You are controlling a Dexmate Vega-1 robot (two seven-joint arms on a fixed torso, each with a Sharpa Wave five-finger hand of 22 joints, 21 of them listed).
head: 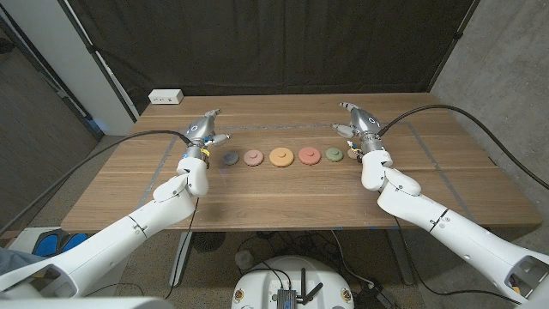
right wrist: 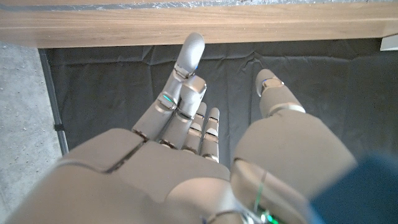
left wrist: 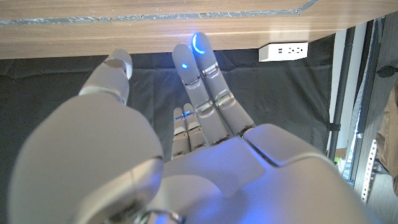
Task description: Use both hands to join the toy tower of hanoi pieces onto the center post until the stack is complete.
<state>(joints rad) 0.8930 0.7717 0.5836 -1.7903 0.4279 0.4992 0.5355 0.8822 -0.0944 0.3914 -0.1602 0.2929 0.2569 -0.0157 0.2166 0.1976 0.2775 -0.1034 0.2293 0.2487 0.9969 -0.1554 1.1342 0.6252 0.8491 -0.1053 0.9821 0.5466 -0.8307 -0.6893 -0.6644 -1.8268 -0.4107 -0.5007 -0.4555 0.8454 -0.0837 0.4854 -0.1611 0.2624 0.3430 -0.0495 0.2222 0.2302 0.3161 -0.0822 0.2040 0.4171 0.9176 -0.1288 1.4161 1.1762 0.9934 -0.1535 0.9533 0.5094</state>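
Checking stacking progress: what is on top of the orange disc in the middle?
Nothing is stacked on the orange disc; a small raised centre shows on it, too small to tell whether it is a post. Its underside is hidden against the table.

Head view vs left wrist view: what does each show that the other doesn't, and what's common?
Head view alone: a row of six discs on the table, dark grey disc, pink disc, orange disc, red disc, green disc, tan disc, with the right hand beside the green one, holding nothing.

Left wrist view alone: a close look along the palm of the left hand, with blue lights on the fingers.

Both: the left hand, empty; the wooden table; the white power strip; the black curtain.
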